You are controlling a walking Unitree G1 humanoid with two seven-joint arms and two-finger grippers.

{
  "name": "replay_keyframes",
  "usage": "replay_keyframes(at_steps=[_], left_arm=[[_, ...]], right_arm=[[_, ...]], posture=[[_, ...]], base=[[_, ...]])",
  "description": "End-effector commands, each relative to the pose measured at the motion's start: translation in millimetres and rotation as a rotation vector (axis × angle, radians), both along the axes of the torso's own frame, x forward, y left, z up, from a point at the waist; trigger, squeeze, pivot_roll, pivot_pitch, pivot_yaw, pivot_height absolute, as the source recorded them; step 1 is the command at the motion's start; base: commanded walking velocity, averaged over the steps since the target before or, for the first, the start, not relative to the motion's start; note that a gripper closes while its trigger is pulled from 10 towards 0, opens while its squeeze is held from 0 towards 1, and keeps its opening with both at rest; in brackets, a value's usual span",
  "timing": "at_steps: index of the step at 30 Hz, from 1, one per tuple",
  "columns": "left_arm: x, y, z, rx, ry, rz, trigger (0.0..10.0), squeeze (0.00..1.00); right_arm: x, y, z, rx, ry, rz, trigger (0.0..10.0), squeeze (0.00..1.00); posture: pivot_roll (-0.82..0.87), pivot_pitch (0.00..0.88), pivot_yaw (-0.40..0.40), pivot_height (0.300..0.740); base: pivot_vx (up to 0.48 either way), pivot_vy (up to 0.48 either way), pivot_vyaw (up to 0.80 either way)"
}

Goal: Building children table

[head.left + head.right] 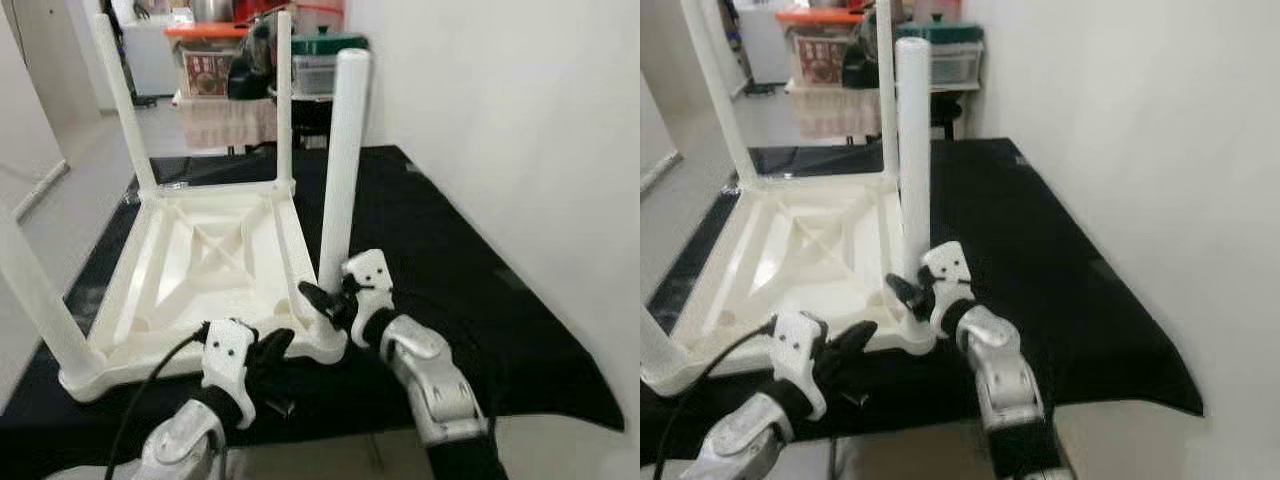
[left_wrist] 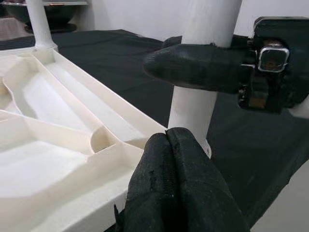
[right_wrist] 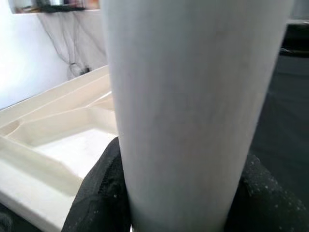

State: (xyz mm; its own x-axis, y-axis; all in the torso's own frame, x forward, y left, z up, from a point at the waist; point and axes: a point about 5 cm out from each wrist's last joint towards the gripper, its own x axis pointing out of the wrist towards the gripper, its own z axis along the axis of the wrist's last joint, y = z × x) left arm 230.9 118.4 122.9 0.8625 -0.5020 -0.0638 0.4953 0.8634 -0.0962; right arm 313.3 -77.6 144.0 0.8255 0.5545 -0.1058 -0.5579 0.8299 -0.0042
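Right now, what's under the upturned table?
The white table lies upside down on a black cloth. What the cloth covers is hidden. The right gripper clamps the near leg.

The upturned table (image 1: 215,262) and its legs (image 1: 340,160) were plain white against a black cloth (image 1: 450,270); the grippers' fingers (image 2: 178,188) were black (arms (image 1: 435,380) silver), the far bin lid (image 1: 205,31) orange.

Upturned table (image 1: 200,270) lies on mat (image 1: 480,300), legs (image 1: 340,170) up.
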Motion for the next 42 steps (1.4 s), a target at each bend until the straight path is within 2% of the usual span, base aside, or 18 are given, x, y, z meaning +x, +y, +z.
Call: replay_keyframes(at_steps=[1, 4, 5, 6, 7, 8, 15, 16, 17, 20, 22, 23, 25, 28, 29, 30, 37, 42], left_arm=[[4.3, 2.0, -4.5, 0.007, 0.025, -0.005, 10.0, 0.00], [5.0, 2.4, -4.1, 0.003, 0.023, 0.006, 10.0, 0.00], [5.4, 3.1, -4.0, 0.002, 0.020, 0.019, 10.0, 0.00], [5.7, 3.7, -3.8, 0.000, 0.018, 0.028, 10.0, 0.00], [6.0, 3.8, -3.7, 0.000, 0.017, 0.030, 10.0, 0.00], [6.3, 3.5, -3.8, 0.001, 0.018, 0.027, 10.0, 0.00], [7.0, 1.2, -3.6, 0.001, 0.020, 0.019, 10.0, 0.00], [7.2, 0.4, -3.6, 0.000, 0.020, 0.018, 10.0, 0.00], [7.8, -0.6, -4.2, -0.002, 0.020, 0.017, 10.0, 0.00], [8.5, -1.3, -5.1, -0.005, 0.020, 0.018, 10.0, 0.00], [8.5, -1.3, -5.1, -0.005, 0.020, 0.018, 10.0, 0.00], [9.0, -3.9, -5.7, -0.010, 0.018, 0.020, 10.0, 0.00], [9.0, -3.9, -5.7, -0.010, 0.018, 0.020, 10.0, 0.00], [9.1, -6.5, -6.2, -0.016, 0.016, 0.024, 10.0, 0.00], [9.0, -7.5, -6.2, -0.018, 0.015, 0.026, 10.0, 0.00], [8.6, -8.1, -6.4, -0.020, 0.015, 0.027, 10.0, 0.00], [7.3, -9.3, -6.8, -0.029, 0.019, 0.025, 10.0, 0.00], [6.4, -8.6, -6.0, -0.030, 0.018, 0.024, 10.0, 0.00]], right_arm=[[6.0, 1.2, -20.3, -0.063, 0.091, 0.054, 0.0, 0.00], [7.1, 4.9, -23.4, -0.086, 0.101, 0.074, 0.0, 0.00], [9.1, 5.7, -24.9, -0.109, 0.103, 0.071, 10.0, 0.00], [8.5, 7.6, -23.8, -0.073, 0.121, 0.080, 10.0, 0.79], [7.6, 9.3, -22.4, -0.034, 0.138, 0.097, 10.0, 0.79], [6.7, 13.2, -17.7, -0.015, 0.122, 0.167, 10.0, 1.00], [-1.6, 19.1, 7.5, -0.004, 0.012, 0.391, 10.0, 1.00], [-2.1, 17.7, 11.6, -0.015, -0.012, 0.460, 10.0, 0.31], [3.3, 12.0, 15.6, -0.037, -0.024, 0.557, 10.0, 0.00], [14.8, 1.1, 20.5, -0.055, -0.008, 0.656, 10.0, 0.00], [14.8, 1.1, 20.5, -0.055, -0.008, 0.656, 10.0, 0.00], [32.7, -12.6, 20.8, -0.102, 0.025, 0.677, 10.0, 0.00], [32.7, -12.6, 20.8, -0.102, 0.025, 0.677, 10.0, 0.00], [45.6, -22.8, 24.2, -0.129, 0.053, 0.664, 10.0, 0.00], [49.0, -24.8, 27.7, -0.123, 0.059, 0.662, 7.9, 0.00], [50.0, -25.6, 33.3, -0.096, 0.062, 0.684, 0.0, 0.00], [49.5, -33.5, 38.8, -0.030, 0.080, 0.772, 0.0, 0.00], [51.3, -41.9, 31.2, -0.028, 0.046, 0.707, 0.0, 0.00]], posture=[[-0.02, 0.000, -0.008, 0.740], [-0.01, 0.000, -0.011, 0.740], [-0.01, 0.000, -0.016, 0.740], [0.00, 0.000, -0.017, 0.740], [0.00, 0.000, -0.017, 0.740], [-0.01, 0.000, -0.019, 0.740], [-0.01, 0.000, -0.024, 0.740], [-0.01, 0.000, -0.024, 0.740], [0.00, 0.000, -0.037, 0.740], [0.00, 0.000, -0.039, 0.740], [0.00, 0.000, -0.039, 0.740], [0.01, 0.000, -0.066, 0.740], [0.01, 0.000, -0.066, 0.740], [0.02, 0.000, -0.073, 0.740], [0.02, 0.000, -0.076, 0.740], [0.01, 0.000, -0.076, 0.740], [0.00, 0.000, -0.067, 0.740], [-0.01, 0.000, -0.057, 0.740]], base=[[0.000, 0.000, 0.00], [0.000, 0.000, 0.00], [0.000, 0.000, 0.00], [0.000, 0.000, 0.00], [0.000, 0.000, 0.00], [0.000, 0.000, 0.00], [0.000, 0.000, 0.00], [0.000, 0.000, 0.00], [0.000, 0.000, 0.00], [0.000, 0.000, 0.00], [0.000, 0.000, 0.00], [0.000, 0.000, 0.00], [0.000, 0.000, 0.00], [0.000, 0.000, 0.00], [0.000, 0.000, 0.00], [0.000, 0.000, 0.00], [0.000, 0.000, 0.00], [0.000, 0.000, 0.00]])
